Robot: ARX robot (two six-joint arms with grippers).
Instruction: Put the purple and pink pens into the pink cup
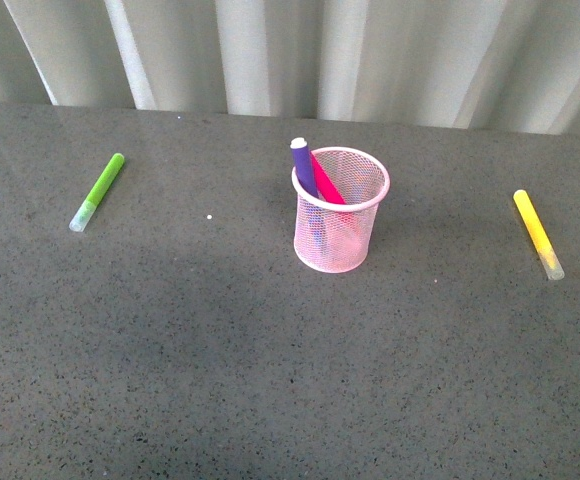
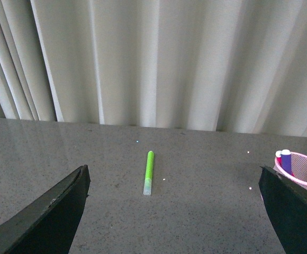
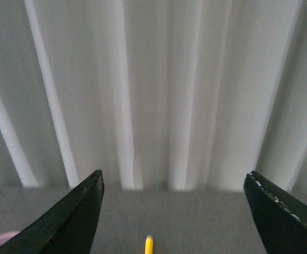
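Note:
The pink cup [image 1: 341,210] stands upright mid-table in the front view. The purple pen [image 1: 303,166] and the pink pen [image 1: 327,181] lean inside it, their ends sticking above the rim. No arm shows in the front view. In the left wrist view my left gripper [image 2: 174,211] is open and empty, with the pink cup [image 2: 301,168] and the purple pen [image 2: 286,159] just beyond one finger. My right gripper [image 3: 173,211] is open and empty in the right wrist view, where a sliver of the pink cup [image 3: 2,239] shows at the frame edge.
A lime-green marker [image 1: 98,190] lies on the grey table [image 1: 220,360] at the left, also between my left fingers' span as the lime-green marker [image 2: 149,172]. A yellow marker [image 1: 537,232] lies at the right; its tip [image 3: 149,245] shows. White curtains [image 1: 370,50] hang behind.

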